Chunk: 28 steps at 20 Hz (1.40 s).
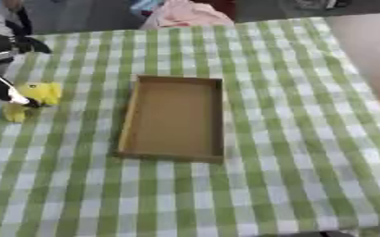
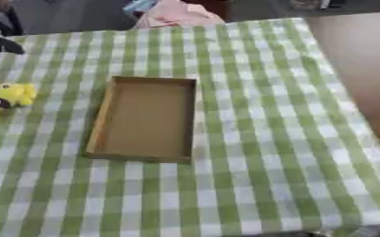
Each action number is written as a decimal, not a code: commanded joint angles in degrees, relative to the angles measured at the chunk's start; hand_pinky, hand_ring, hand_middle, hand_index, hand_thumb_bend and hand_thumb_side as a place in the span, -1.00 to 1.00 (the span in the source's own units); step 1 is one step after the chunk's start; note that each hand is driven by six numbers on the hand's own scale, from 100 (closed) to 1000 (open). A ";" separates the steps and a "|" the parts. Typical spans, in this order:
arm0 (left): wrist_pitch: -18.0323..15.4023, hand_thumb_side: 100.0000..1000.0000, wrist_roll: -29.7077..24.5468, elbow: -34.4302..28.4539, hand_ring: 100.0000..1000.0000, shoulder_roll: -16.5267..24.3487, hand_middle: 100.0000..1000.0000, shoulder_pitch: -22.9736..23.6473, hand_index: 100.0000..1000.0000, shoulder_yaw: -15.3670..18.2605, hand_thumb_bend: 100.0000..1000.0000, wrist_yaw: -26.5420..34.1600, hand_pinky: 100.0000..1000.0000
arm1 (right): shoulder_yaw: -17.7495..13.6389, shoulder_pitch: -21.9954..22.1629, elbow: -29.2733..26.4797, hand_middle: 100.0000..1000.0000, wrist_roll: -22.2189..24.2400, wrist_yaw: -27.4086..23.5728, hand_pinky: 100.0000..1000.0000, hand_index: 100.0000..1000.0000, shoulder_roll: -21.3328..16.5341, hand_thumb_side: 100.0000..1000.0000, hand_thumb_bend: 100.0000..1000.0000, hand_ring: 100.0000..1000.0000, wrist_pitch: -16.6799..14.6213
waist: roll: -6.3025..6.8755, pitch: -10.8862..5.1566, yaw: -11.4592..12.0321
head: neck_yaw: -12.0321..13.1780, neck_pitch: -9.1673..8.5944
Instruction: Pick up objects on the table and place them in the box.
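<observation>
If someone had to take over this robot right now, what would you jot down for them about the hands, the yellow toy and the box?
Left hand: at the table's left edge, fingers on the yellow toy; whether they have closed round it is unclear.
Right hand: not visible.
Box: mid-table on the green checked cloth, open, nothing inside.
Done: nothing placed.
Left: get the toy into the box, which sits to the toy's right.

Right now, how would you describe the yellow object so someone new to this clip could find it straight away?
Start from the shallow brown cardboard box in the middle of the green-and-white checked tablecloth. Look to the left, near the table's left edge, where the robot's left hand reaches in. The small yellow soft toy sits at its fingertips; it is the only yellow thing on the cloth.
</observation>
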 commanded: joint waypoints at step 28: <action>7.30 -0.77 2.77 8.33 0.15 2.17 0.36 -0.23 0.61 0.25 -0.30 -1.18 -0.11 | -0.37 -0.31 -1.10 0.31 0.21 0.00 0.60 0.80 -0.94 0.46 -1.00 0.49 0.09 | -0.01 -0.91 -0.15 | 0.28 -0.23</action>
